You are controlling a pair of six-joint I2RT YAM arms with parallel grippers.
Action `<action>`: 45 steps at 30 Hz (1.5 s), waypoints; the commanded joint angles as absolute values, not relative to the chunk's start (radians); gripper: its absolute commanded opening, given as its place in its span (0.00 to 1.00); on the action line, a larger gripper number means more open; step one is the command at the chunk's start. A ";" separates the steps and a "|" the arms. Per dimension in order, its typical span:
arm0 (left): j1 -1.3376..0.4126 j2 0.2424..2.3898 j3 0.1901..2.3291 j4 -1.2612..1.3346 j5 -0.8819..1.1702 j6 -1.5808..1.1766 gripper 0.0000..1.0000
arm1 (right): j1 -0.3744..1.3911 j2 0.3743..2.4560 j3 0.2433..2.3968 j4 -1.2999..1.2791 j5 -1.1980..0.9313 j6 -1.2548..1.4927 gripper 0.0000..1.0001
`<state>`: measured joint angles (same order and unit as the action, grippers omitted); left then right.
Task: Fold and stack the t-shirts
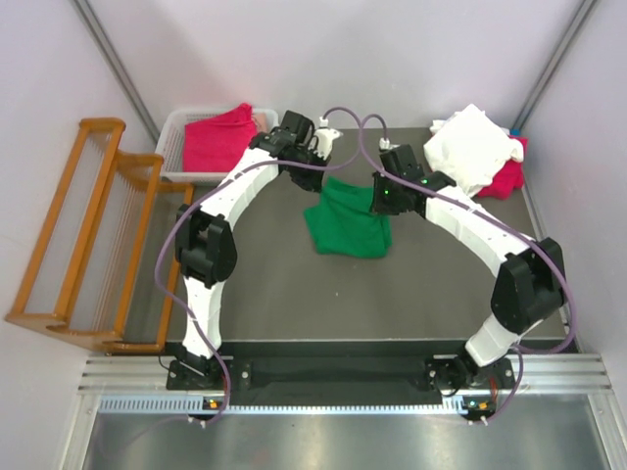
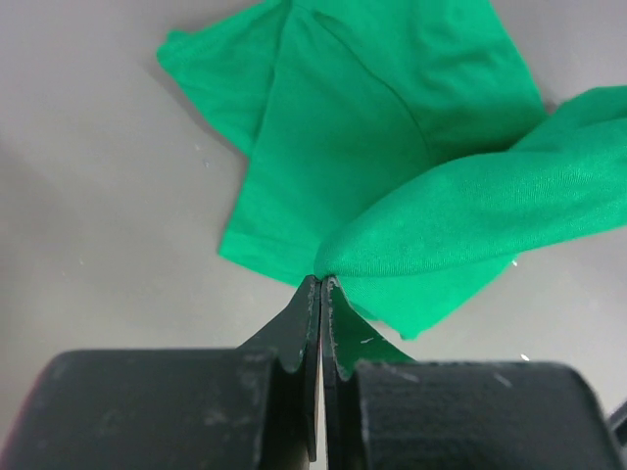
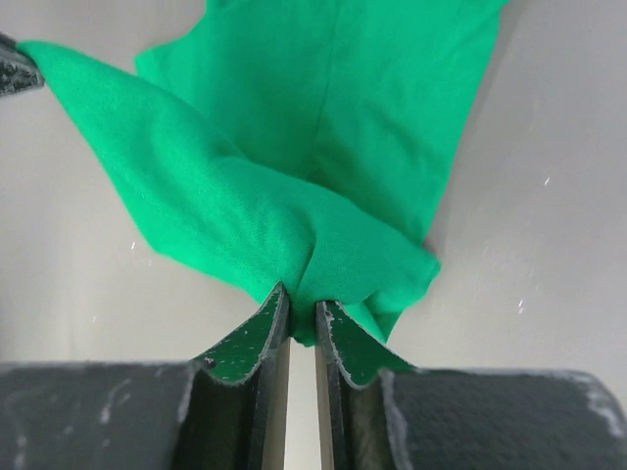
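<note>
A: What stood at the far left?
B: An orange rack (image 1: 88,235) stood beside the tabletop (image 1: 274,294). A crimson t-shirt (image 1: 217,140) lay in the white basket (image 1: 174,132).
A: And the left pincer (image 2: 321,289)?
B: It was pressed together on a raised fold of the green t-shirt (image 2: 392,127). The rest of that shirt lay mid-tabletop.
A: The right pincer (image 3: 300,299)?
B: It was pinching a bunched fold of the same shirt. The cloth spanned between both pincers.
A: Far right?
B: A white t-shirt (image 1: 475,147) lay crumpled atop a pinkish-red t-shirt (image 1: 505,181) at the back corner.
</note>
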<state>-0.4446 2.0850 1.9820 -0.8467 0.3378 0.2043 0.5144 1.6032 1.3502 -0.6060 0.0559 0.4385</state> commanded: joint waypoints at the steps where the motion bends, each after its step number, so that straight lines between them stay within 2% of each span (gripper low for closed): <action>1: -0.433 2.137 2.083 -0.850 0.313 0.212 0.00 | 0.469 1.667 1.445 -0.551 0.045 0.413 0.09; 14: -0.425 2.187 2.108 -0.816 0.296 0.213 0.00 | 0.359 1.959 1.667 -0.506 -0.058 0.419 0.08; 18: -0.416 2.252 2.189 -0.837 0.291 0.218 0.00 | 0.348 2.026 1.716 -0.506 -0.072 0.422 0.07; 27: -0.411 2.399 2.336 -0.856 0.282 0.225 0.00 | 0.319 2.083 1.801 -0.523 -0.087 0.419 0.06; 34: -0.410 2.431 2.289 -0.819 0.304 0.204 0.00 | 0.301 2.094 1.795 -0.522 -0.087 0.419 0.08; 36: -0.410 2.425 2.272 -0.808 0.305 0.202 0.07 | 0.299 2.102 1.786 -0.518 -0.084 0.419 0.10; 37: -0.410 2.425 2.270 -0.804 0.305 0.202 0.13 | 0.299 2.106 1.783 -0.517 -0.086 0.420 0.12; 39: -0.410 2.422 2.270 -0.802 0.301 0.201 0.21 | 0.298 2.124 1.782 -0.515 -0.083 0.420 0.30; 40: -0.410 2.421 2.269 -0.801 0.302 0.201 0.29 | 0.298 2.132 1.786 -0.517 -0.081 0.423 0.47; 42: -0.407 2.410 2.258 -0.796 0.301 0.198 0.38 | 0.298 2.157 1.795 -0.522 -0.075 0.422 0.64; 43: -0.405 2.405 2.244 -0.793 0.302 0.196 0.44 | 0.296 2.164 1.805 -0.528 -0.065 0.420 0.86; 45: -0.400 2.382 2.224 -0.775 0.298 0.195 0.54 | 0.298 2.184 1.813 -0.531 -0.054 0.407 0.95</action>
